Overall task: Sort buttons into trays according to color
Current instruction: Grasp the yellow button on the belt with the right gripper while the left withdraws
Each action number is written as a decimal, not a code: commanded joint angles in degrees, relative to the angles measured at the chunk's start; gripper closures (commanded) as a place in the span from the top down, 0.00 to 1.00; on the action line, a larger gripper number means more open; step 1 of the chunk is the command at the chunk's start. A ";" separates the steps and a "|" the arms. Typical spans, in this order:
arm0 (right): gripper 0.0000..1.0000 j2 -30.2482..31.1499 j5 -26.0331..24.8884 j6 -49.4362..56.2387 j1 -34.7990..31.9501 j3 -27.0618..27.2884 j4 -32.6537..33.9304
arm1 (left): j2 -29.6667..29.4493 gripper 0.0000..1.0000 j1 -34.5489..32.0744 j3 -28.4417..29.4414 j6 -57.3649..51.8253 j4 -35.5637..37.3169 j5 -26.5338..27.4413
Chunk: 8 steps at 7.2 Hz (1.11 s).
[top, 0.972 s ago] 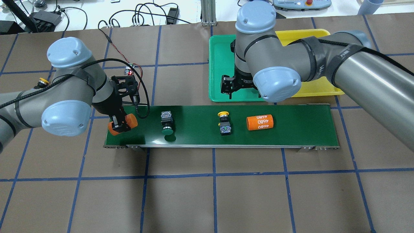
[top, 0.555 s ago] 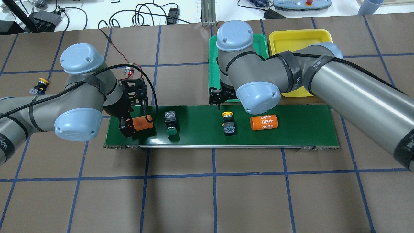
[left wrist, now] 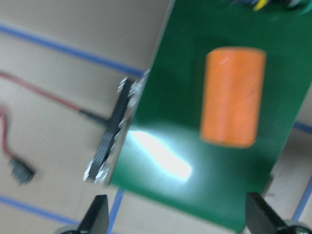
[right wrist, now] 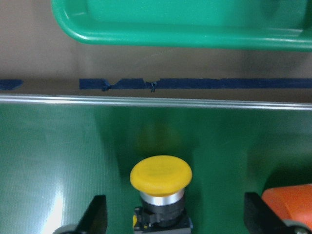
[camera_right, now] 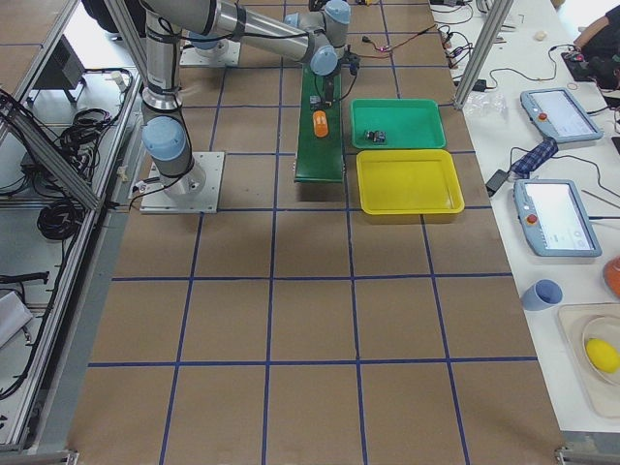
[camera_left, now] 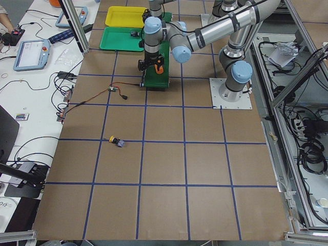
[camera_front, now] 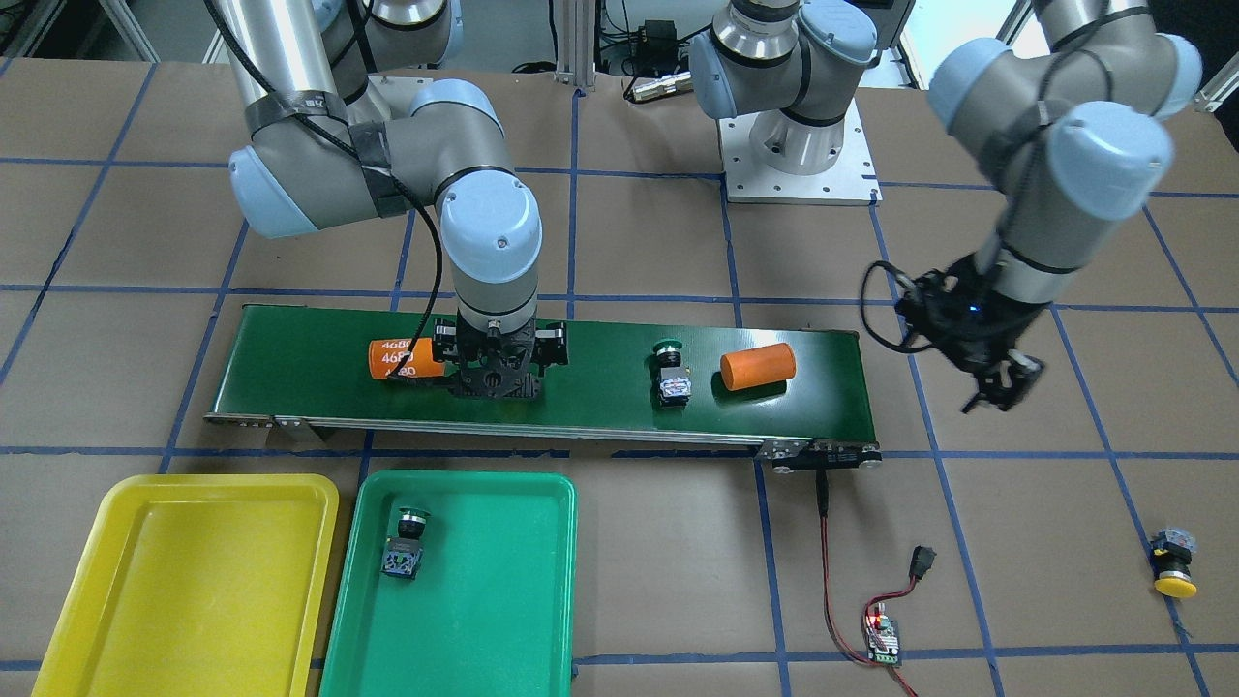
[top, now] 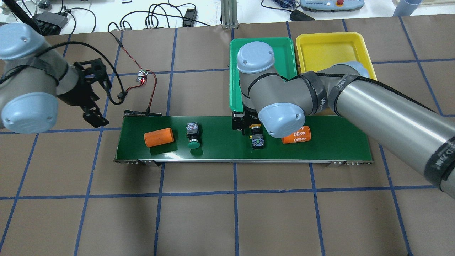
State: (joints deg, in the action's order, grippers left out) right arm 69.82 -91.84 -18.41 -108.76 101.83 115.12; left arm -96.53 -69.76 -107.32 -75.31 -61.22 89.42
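Reference: conveyor belt, read from its left end to its right end (robot's own sides).

- Well off the belt's left end, out on the table paper: stray yellow button, on its side, nothing touching it.
- Just off the left end: left gripper. Its fingers are spread wide with nothing between them. It hangs over the paper, not over the belt.
- Past the belt's far edge, near the left end: small circuit board, with a red wire running to the belt's corner.
- On the belt near the left end: plain orange cylinder, on its side.
- Just right of it, not touching: belt green button, on its side, cap toward the robot-side edge.
- About mid-belt: belt yellow button, on its side, cap toward the far edge. The right gripper is over it, fingers parted, one on either side of the button body and not closed on it. Cannot tell whether there is contact.
- Just right of that button: orange cylinder marked 4680, partly hidden under the right wrist in the overhead view.
- Across the far edge, from mid-belt rightward: green tray. The tray green button lies in the half nearer the belt, toward the yellow tray.
- Just beside the green tray, further right: yellow tray.
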 commanded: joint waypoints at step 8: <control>0.00 0.41 -0.10 7.30 13.26 -8.91 1.59 | -38.02 1.00 16.41 35.87 26.18 -1.36 3.22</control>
State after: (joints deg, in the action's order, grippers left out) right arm 70.71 -92.25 -15.19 -101.03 95.78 115.65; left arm -131.77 -54.03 -72.28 -49.62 -62.43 92.89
